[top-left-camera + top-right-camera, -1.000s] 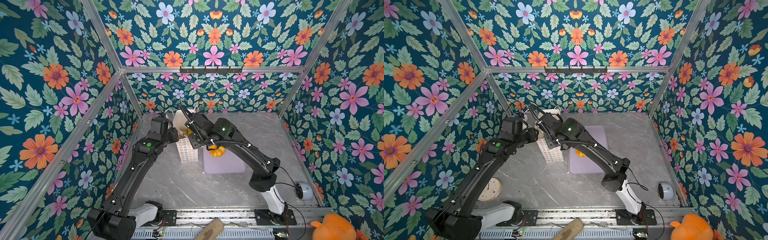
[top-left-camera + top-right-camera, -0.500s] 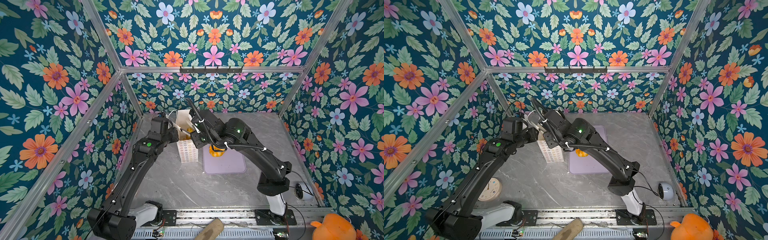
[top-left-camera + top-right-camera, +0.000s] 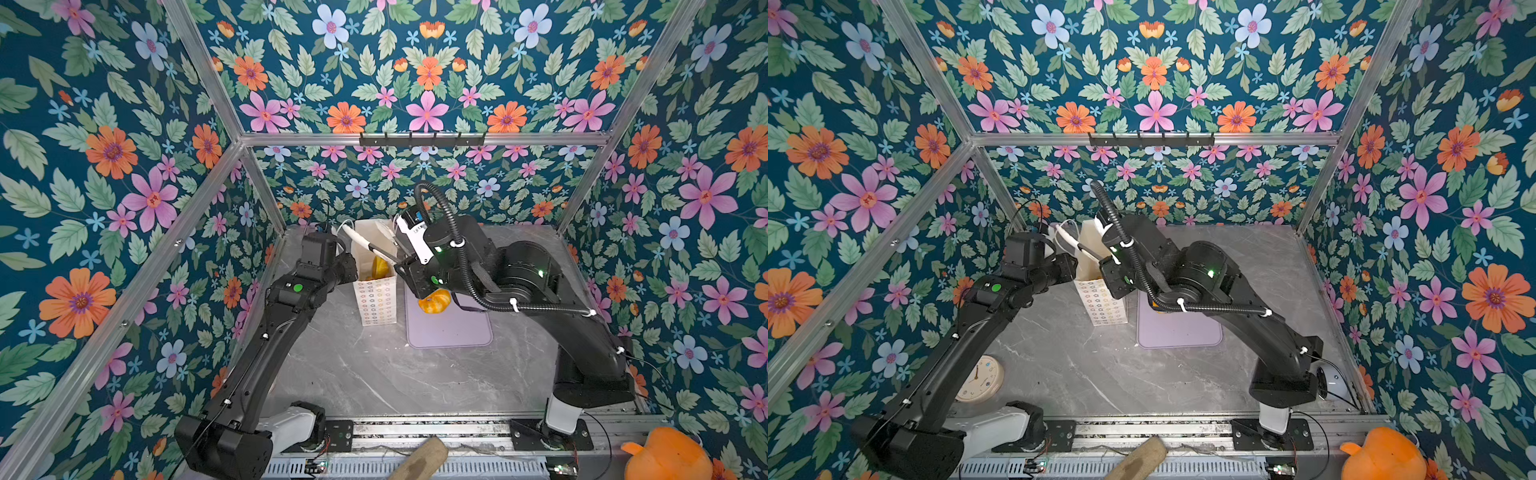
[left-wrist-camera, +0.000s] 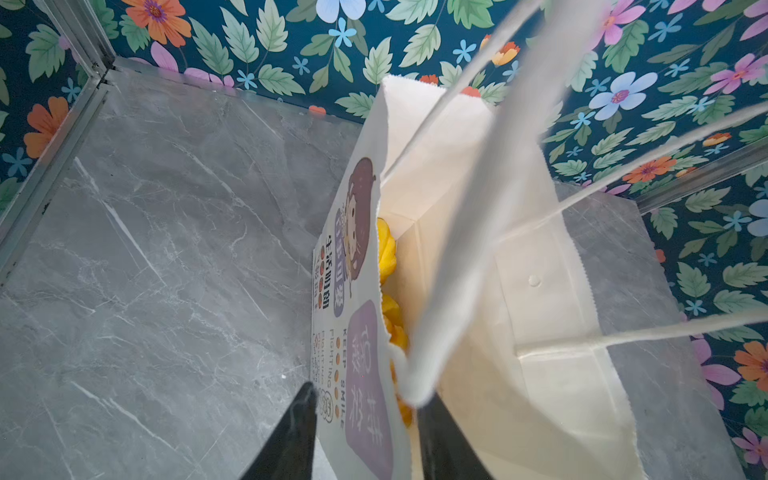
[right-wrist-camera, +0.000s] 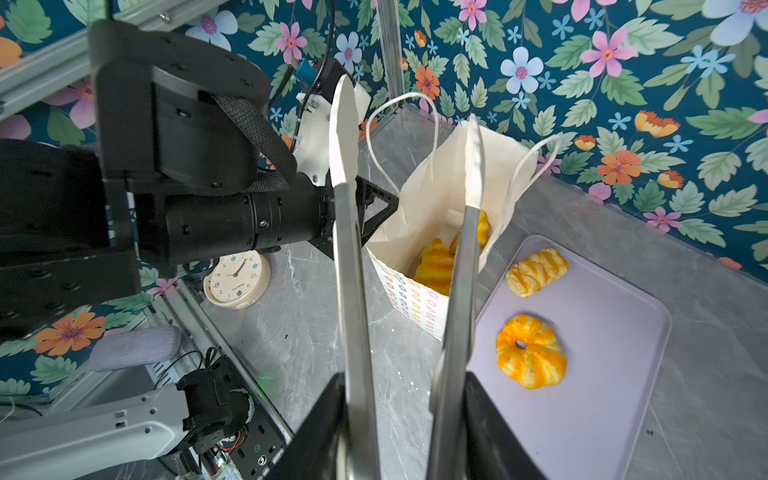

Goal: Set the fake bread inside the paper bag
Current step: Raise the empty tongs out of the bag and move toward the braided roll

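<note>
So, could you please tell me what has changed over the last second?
The right arm rose, lifting its empty tongs higher over the mouth of the bag. Nothing was taken or let go. The left fingers still straddle the bag's rim; the bag, the tray and the bun on it have not moved.

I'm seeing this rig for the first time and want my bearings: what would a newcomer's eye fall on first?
The loud floral wallpaper covers every wall around the grey marble table. Toward the back, the white paper bag stands upright with golden fake bread inside, and the left arm and right arm meet at it. Beside it, a ring-shaped bun and a braided piece lie on a lilac tray.
</note>
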### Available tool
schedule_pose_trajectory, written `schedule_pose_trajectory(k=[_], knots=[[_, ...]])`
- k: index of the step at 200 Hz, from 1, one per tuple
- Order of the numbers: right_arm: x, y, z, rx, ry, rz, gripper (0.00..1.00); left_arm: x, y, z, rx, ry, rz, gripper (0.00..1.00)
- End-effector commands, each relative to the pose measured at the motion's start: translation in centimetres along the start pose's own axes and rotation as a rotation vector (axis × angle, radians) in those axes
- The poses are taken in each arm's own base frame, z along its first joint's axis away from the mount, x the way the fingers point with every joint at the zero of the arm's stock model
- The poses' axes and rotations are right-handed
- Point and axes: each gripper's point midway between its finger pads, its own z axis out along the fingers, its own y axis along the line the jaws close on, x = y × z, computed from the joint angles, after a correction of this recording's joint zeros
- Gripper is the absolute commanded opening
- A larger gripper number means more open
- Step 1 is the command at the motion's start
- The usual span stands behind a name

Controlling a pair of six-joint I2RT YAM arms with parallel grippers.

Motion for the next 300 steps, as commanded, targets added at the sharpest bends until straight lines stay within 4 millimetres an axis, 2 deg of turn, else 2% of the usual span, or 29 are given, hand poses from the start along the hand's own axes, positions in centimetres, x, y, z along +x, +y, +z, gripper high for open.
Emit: schedule_pose_trajectory(k=[1, 20, 24, 26, 30, 62, 92, 124, 154, 190, 246, 256, 259, 266, 300], knots=[[-1.3, -1.4, -1.6, 0.052, -0.071, -0.007, 0.43, -0.4, -0.1, -0.1, 0.000, -0.012, 0.001, 0.41], [-1.5, -2.9, -3.0, 0.109, -0.109, -0.012, 0.43, -0.4, -0.2, 0.1, 0.004, -0.008, -0.002, 0.41], [-1.4, -3.1, -2.8, 0.124, -0.107, -0.017, 0.43, -0.4, -0.2, 0.0, 0.006, -0.008, -0.002, 0.41], [-1.8, -3.5, -4.0, 0.123, -0.133, -0.008, 0.43, -0.4, -0.2, 0.1, 0.006, -0.008, -0.002, 0.41], [-1.9, -3.9, -4.6, 0.131, -0.147, -0.005, 0.43, -0.5, -0.2, 0.1, 0.007, -0.008, -0.002, 0.41], [-1.8, -6.9, -6.9, 0.223, -0.225, 0.013, 0.43, -0.5, -0.3, 0.0, 0.009, -0.006, -0.007, 0.41], [-0.2, -10.2, -7.3, 0.268, -0.204, 0.096, 0.44, -0.4, -0.4, 0.1, 0.016, -0.001, -0.013, 0.41], [2.0, -13.2, -6.4, 0.312, -0.113, 0.170, 0.44, -0.2, -0.6, 0.4, 0.027, 0.007, -0.021, 0.41], [4.1, -15.6, -4.2, 0.342, -0.011, 0.268, 0.44, -0.1, -0.6, 0.5, 0.030, 0.008, -0.027, 0.41], [6.3, -16.9, -0.2, 0.328, 0.102, 0.375, 0.45, -0.1, -0.7, 0.6, 0.035, 0.011, -0.031, 0.41], [9.1, -17.1, 6.4, 0.315, 0.234, 0.458, 0.45, 0.1, -0.7, 0.7, 0.039, 0.012, -0.036, 0.41], [9.4, -17.2, 6.9, 0.321, 0.240, 0.487, 0.45, 0.1, -0.8, 0.7, 0.041, 0.013, -0.036, 0.41], [10.1, -17.2, 8.3, 0.329, 0.272, 0.494, 0.45, 0.1, -0.8, 0.7, 0.040, 0.013, -0.036, 0.41], [10.6, -17.2, 9.2, 0.333, 0.292, 0.515, 0.44, 0.1, -0.8, 0.7, 0.041, 0.014, -0.035, 0.41], [12.5, -17.3, 12.4, 0.364, 0.371, 0.597, 0.43, 0.2, -0.7, 0.8, 0.042, 0.015, -0.036, 0.41]])
